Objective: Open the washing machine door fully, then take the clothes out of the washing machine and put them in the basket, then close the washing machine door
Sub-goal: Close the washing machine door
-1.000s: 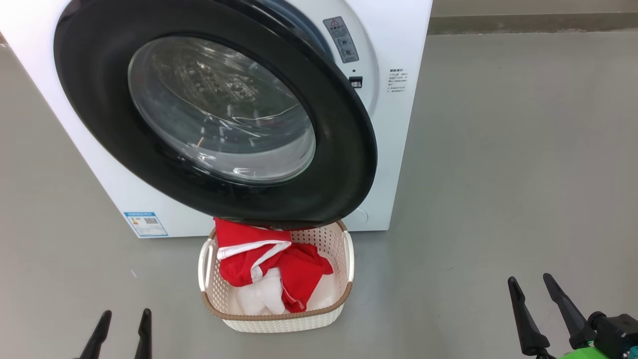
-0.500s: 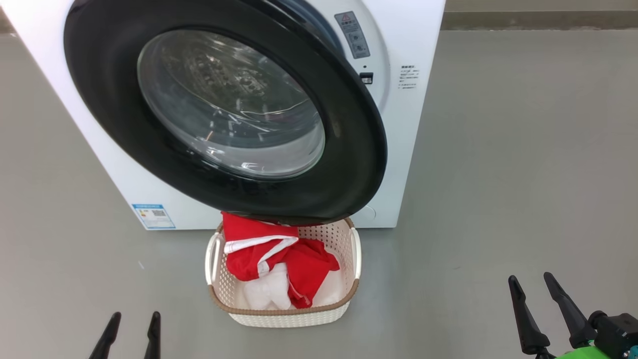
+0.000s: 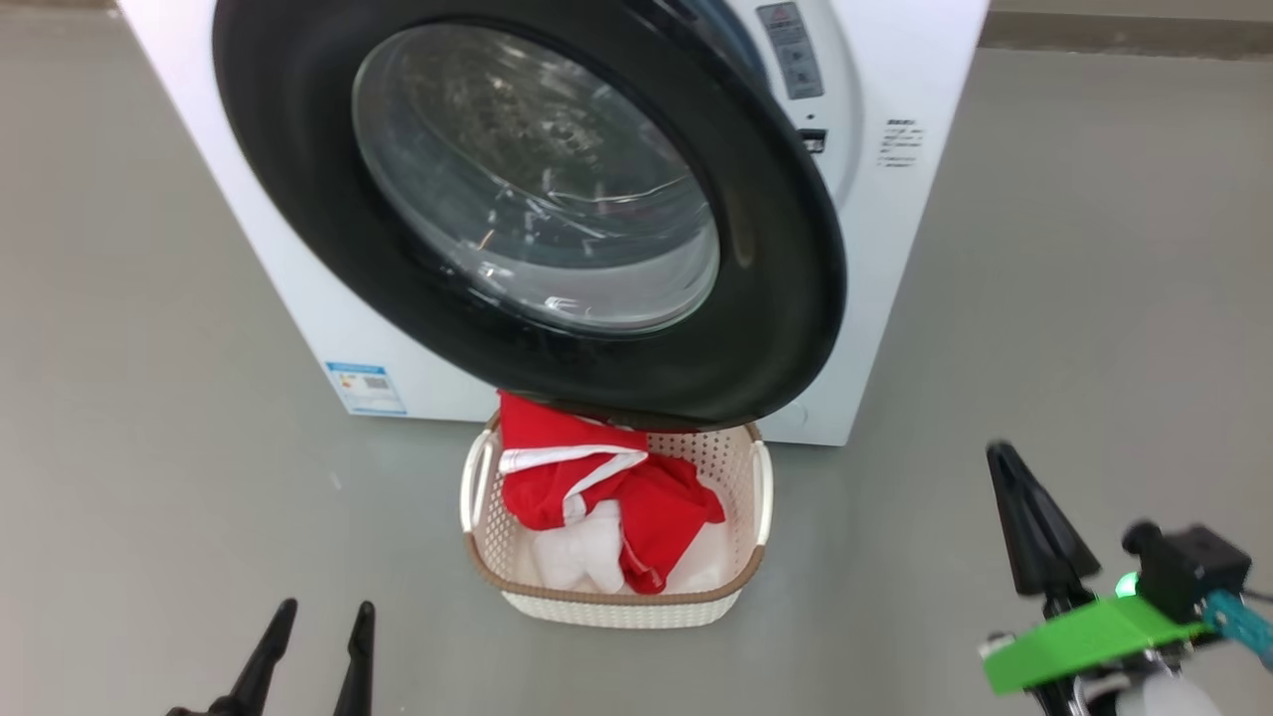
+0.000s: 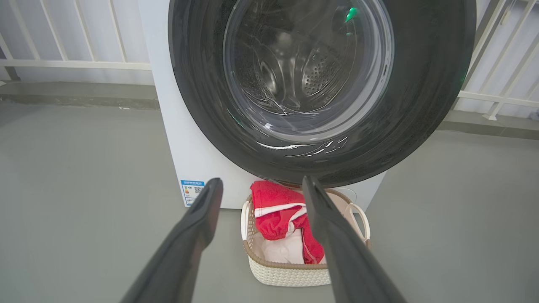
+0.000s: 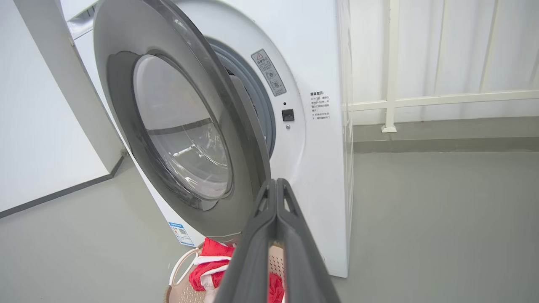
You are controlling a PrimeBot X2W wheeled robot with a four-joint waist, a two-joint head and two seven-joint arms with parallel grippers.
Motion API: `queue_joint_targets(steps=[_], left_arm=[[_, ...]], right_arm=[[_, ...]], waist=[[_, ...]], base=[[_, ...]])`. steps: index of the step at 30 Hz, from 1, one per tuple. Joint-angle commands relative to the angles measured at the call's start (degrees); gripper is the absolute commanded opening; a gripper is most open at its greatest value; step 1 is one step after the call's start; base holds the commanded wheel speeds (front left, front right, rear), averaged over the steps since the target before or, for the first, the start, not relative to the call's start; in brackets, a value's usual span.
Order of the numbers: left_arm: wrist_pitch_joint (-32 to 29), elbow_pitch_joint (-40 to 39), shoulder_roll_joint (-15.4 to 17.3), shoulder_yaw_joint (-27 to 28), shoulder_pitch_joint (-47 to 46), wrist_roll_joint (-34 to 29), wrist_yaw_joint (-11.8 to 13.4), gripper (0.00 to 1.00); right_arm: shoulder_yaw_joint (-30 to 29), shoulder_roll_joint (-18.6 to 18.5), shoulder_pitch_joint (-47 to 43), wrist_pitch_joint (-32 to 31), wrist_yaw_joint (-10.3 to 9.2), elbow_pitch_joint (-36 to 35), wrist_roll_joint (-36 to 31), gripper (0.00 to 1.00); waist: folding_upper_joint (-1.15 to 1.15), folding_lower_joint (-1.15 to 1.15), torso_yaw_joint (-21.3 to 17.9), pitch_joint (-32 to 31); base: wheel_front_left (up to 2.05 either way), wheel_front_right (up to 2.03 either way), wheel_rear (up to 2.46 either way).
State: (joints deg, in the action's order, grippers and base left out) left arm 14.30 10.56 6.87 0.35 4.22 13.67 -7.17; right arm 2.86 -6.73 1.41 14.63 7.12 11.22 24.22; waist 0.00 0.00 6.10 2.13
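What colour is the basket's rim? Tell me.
Brown, against the cream basket; the head view shows it best.

The left gripper (image 3: 327, 607) sits at the lower left of the head view. Its two long dark fingers (image 4: 189, 235) point forward, spread wide apart and holding nothing. The right gripper (image 3: 1002, 462) sits at the lower right, its fingers (image 5: 252, 244) pressed flat together into one narrow point, empty.

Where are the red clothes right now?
In the head view, the soft red clothes with white trim lie in the small cream perforated plastic basket on the floor, near the middle, just below the round black-rimmed glass door.
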Motion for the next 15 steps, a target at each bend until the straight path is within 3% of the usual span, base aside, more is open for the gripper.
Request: queue_joint_targets(steps=[1, 15], left_arm=[[0.7, -1.6, 0.3, 1.5, -2.6, -0.1, -0.3, 1.00], [0.7, -2.2, -0.8, -0.7, -6.5, 0.7, -0.3, 1.00]], right_arm=[[2.0, -0.3, 3.8, 0.4, 0.36, -1.1, 0.4, 0.00], [5.1, 0.1, 16.9, 0.4, 0.36, 3.1, 0.1, 0.00]], waist=[[0.00, 0.00, 1.6, 1.3], [0.00, 0.00, 6.9, 6.5]], base=[[0.00, 0.00, 0.00], [0.00, 0.00, 0.00]])
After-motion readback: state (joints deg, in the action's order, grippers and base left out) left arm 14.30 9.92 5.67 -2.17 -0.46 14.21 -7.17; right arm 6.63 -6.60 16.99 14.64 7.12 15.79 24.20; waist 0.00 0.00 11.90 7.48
